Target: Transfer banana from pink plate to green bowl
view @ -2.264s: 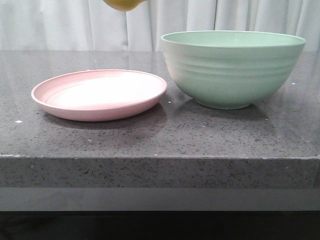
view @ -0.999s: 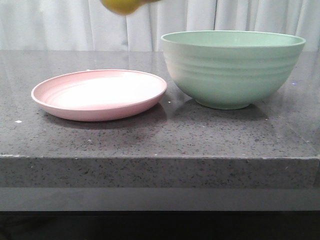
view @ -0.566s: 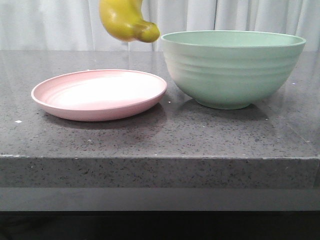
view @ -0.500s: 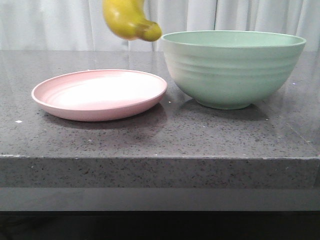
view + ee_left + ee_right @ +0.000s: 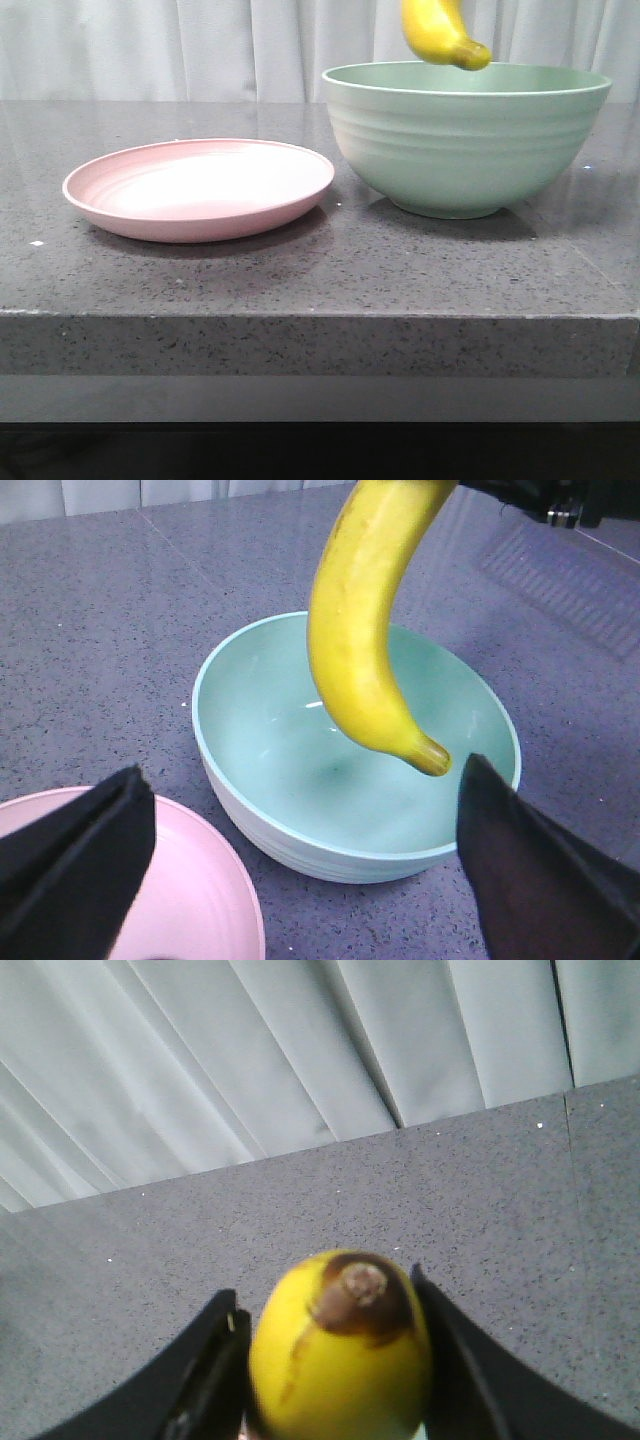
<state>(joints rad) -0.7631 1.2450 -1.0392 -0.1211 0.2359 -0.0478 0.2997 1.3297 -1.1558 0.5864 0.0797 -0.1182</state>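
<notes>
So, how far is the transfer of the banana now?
Done: the pink plate is bare. In hand: the right gripper holds the banana by its upper end, hanging over the green bowl, tip near the rim. Left: lower and release. The left gripper is open.

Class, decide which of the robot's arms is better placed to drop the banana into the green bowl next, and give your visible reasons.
The right. Its hand is shut on the banana, which hangs above the green bowl. The left hand is open, holding nothing.
</notes>
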